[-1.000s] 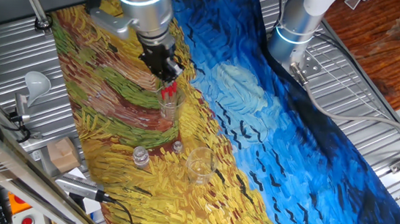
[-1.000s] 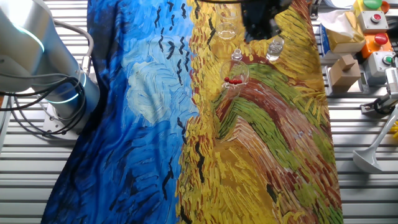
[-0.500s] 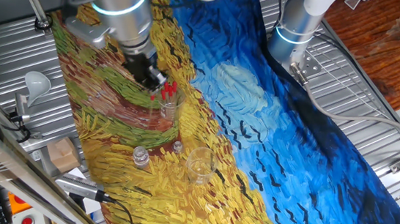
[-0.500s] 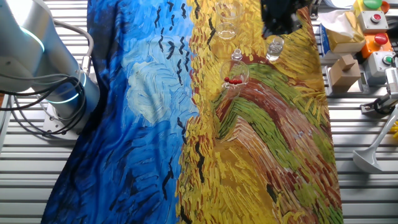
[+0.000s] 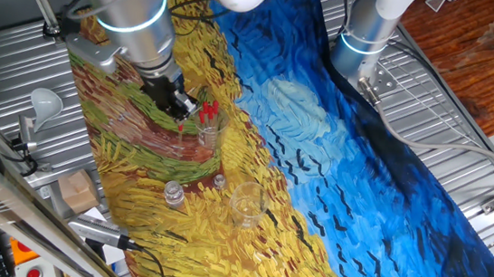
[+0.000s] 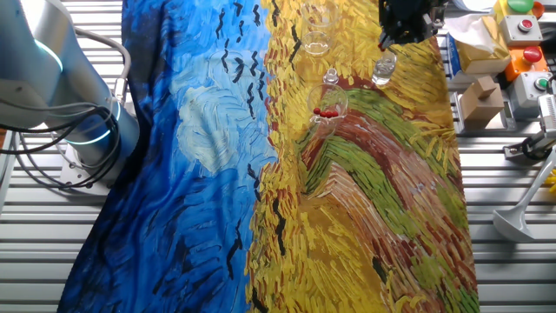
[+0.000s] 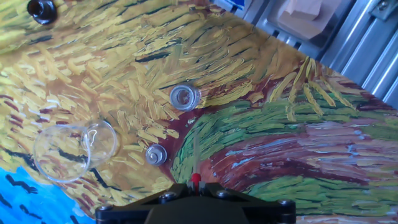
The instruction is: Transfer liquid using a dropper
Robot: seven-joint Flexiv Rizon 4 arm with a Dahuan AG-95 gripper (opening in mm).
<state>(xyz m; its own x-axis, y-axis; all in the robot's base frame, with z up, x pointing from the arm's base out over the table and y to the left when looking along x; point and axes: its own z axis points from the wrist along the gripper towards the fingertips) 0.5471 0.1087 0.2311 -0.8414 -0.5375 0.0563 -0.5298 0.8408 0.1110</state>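
Bright painted cloth [image 5: 335, 165] in yellow, green and blue covers the table. From one fixed view, the gripper [image 5: 180, 109] hangs over the yellow and green part. It pinches the dropper [image 5: 181, 123] by its small red bulb, and the thin clear tube points down, off the cloth. Just beside the gripper stands a tall glass [image 5: 209, 128] with more red-bulbed droppers [image 5: 208, 109] in it. Farther from the gripper, toward the near edge, stand a small bottle [image 5: 173, 193], a tiny vial [image 5: 219, 181] and a clear cup [image 5: 246, 202].

From the other fixed view, the gripper [image 6: 401, 26] is a dark shape at the top edge. It holds the dropper, the red bulb just showing at the fingertips. The small bottle [image 6: 383, 66] sits right under it. The tiny vial [image 6: 331, 77], the tall glass [image 6: 330, 108] and the clear cup [image 6: 316, 40] are off to one side.

From the hand view, the dropper [image 7: 196, 158] sticks straight out from the closed fingers, red bulb at the gripper [image 7: 196, 185]. The small bottle [image 7: 184, 96] lies ahead of the tip. The tiny vial [image 7: 156, 155] is beside the tube. The clear cup [image 7: 73, 150] lies farther off.
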